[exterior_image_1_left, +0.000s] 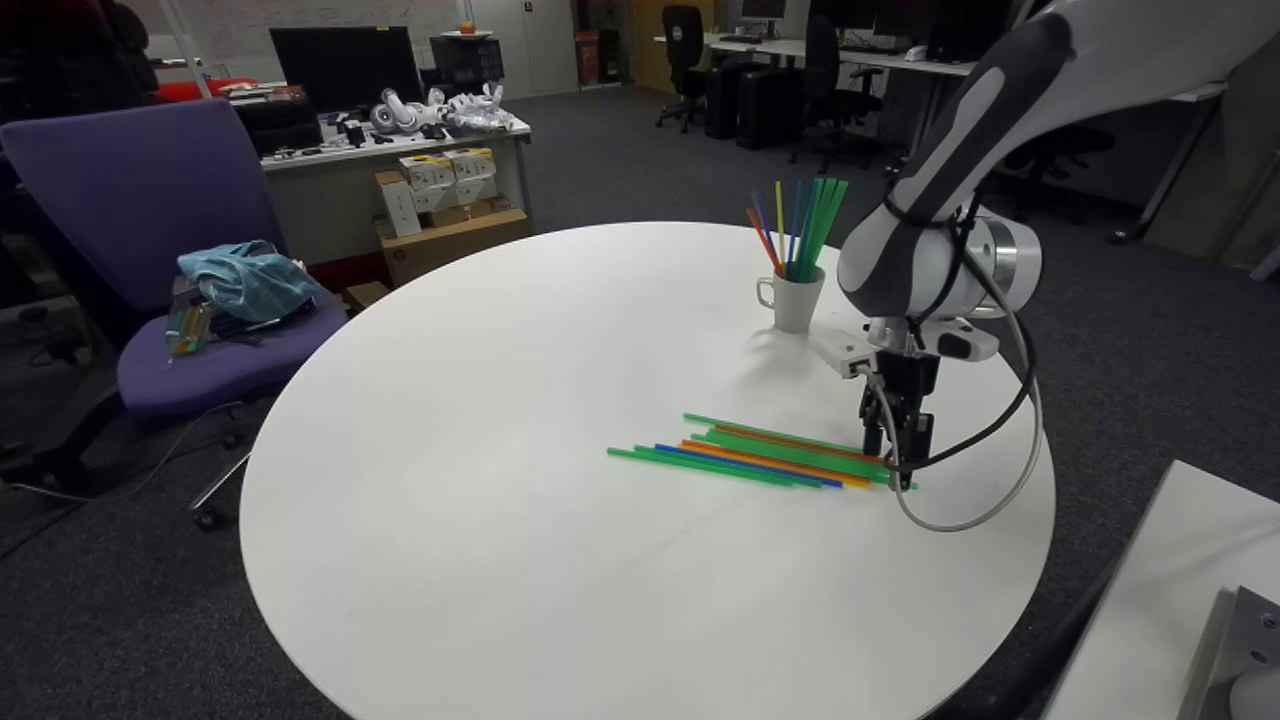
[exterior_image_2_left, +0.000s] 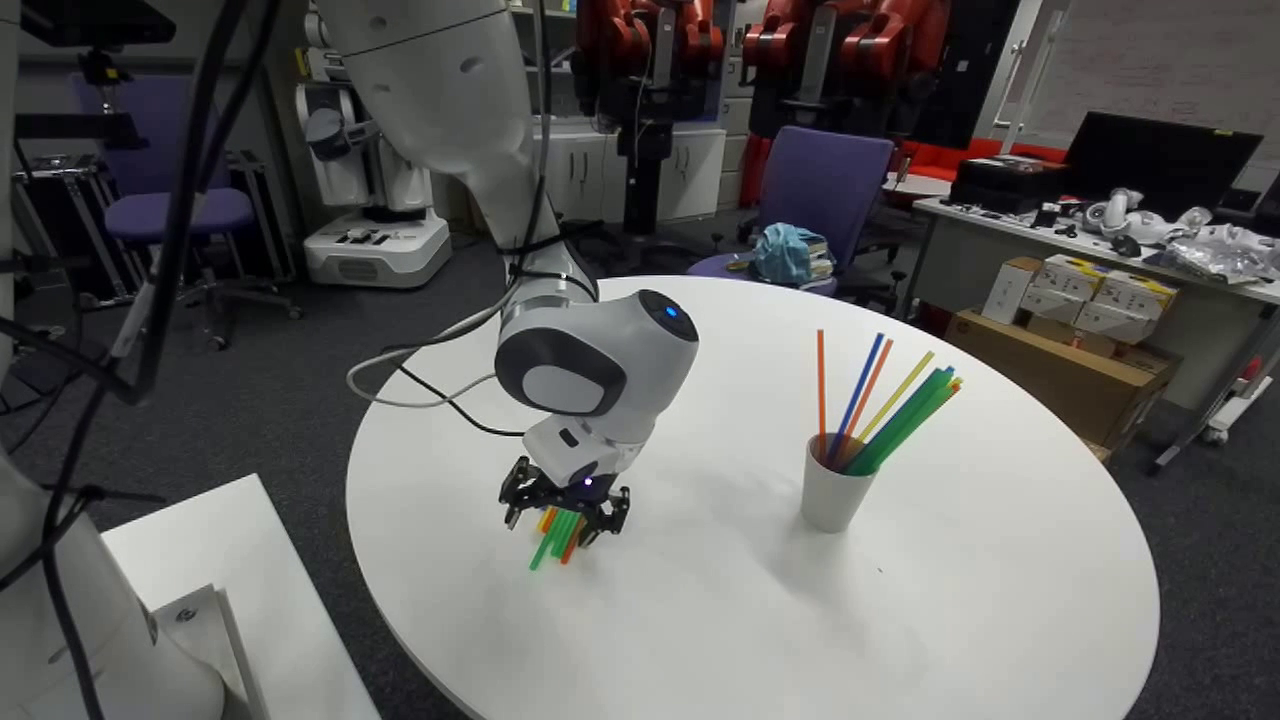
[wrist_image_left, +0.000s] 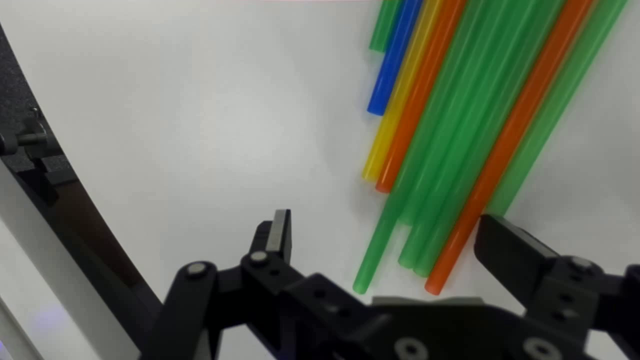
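Several straws lie side by side on the round white table (exterior_image_1_left: 480, 580): green straws (wrist_image_left: 372, 260), a blue straw (wrist_image_left: 392, 65), a yellow straw (wrist_image_left: 390, 130) and orange straws (wrist_image_left: 462, 220). My gripper (wrist_image_left: 384, 216) is open over the near ends of the straws, fingers pointing down at the table. In the wrist view several straw ends lie between the fingers. The right finger is beside an orange straw and covers the end of a pale green one; whether it touches them I cannot tell. The gripper also shows in both exterior views (exterior_image_1_left: 888, 465) (exterior_image_2_left: 550, 532).
A white mug (exterior_image_1_left: 795, 305) holding upright straws stands on the table, also seen in an exterior view (exterior_image_2_left: 830, 495). A white side table (exterior_image_1_left: 1170, 600) adjoins the round table's edge. A purple chair (exterior_image_1_left: 150, 230) and a desk with boxes (exterior_image_2_left: 1080, 295) stand beyond. Cables hang from the arm.
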